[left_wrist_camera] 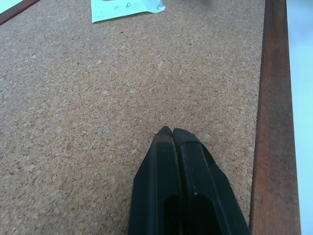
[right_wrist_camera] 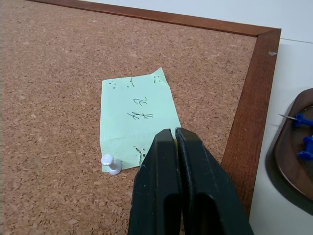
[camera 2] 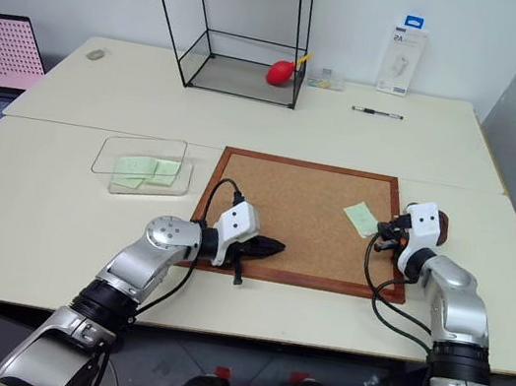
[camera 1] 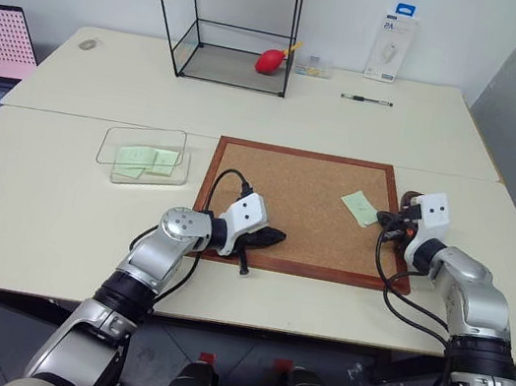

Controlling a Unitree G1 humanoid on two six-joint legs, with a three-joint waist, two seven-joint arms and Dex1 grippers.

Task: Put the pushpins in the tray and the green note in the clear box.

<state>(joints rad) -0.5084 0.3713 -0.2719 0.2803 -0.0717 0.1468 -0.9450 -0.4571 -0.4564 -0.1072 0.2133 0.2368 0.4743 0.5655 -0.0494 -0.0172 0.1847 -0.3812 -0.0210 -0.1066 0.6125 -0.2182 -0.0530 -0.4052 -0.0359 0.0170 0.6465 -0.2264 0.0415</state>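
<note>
1 green note [right_wrist_camera: 135, 117] | 1 white pushpin [right_wrist_camera: 111, 164] | 2 blue pins [right_wrist_camera: 304, 132] in tray [right_wrist_camera: 288, 161]

Head stereo pair is aimed forward and down over the table [camera 1: 55, 207]; the cork board [camera 1: 305, 211] is framed mid-scene in both eyes, slightly offset. Left wrist view is held close above the board, sighted along the left gripper [left_wrist_camera: 172, 131]. Right wrist view is sighted along the right gripper [right_wrist_camera: 174, 131]. The green note [right_wrist_camera: 137, 117] is shared by all views.
</note>
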